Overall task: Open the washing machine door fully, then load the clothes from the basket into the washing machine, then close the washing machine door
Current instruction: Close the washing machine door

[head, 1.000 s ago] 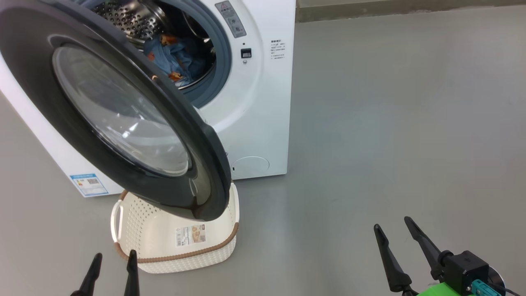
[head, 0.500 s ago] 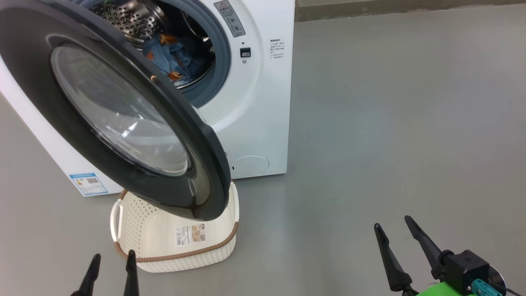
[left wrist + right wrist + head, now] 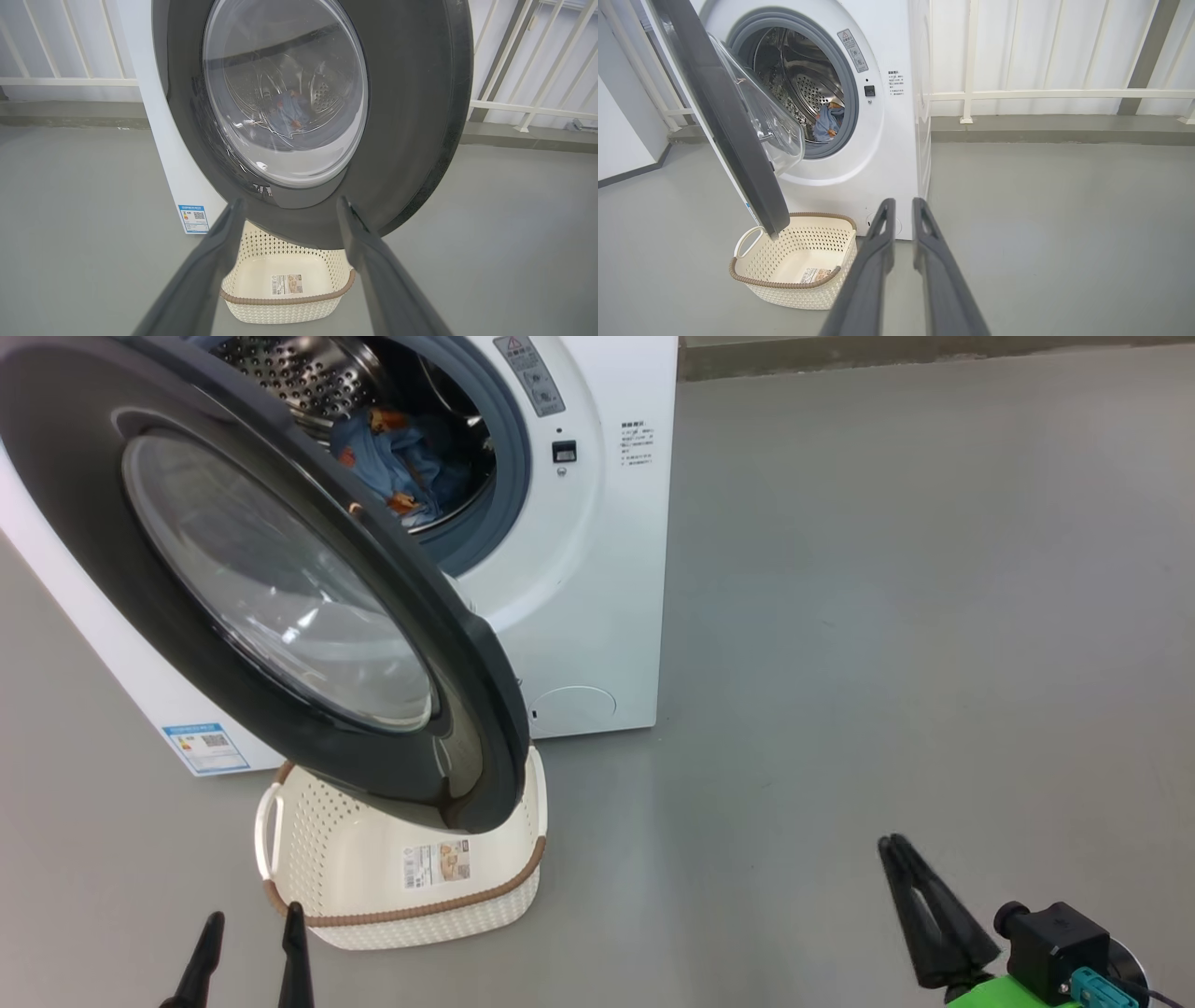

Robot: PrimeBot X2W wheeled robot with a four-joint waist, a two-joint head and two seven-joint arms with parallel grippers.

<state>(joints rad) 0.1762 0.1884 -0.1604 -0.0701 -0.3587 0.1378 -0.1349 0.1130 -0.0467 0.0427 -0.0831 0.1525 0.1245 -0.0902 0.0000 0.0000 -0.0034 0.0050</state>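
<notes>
Basket just beyond left pincer, beneath door

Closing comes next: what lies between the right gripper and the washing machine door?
Bare grey floor, in the head view; the basket sits beneath the washing machine door.

The washing machine is finished in white, its door rimmed in glossy black. Light blue clothes with orange-brown prints are seen at 12 o'clock from the cream perforated basket, edged in brown.
</notes>
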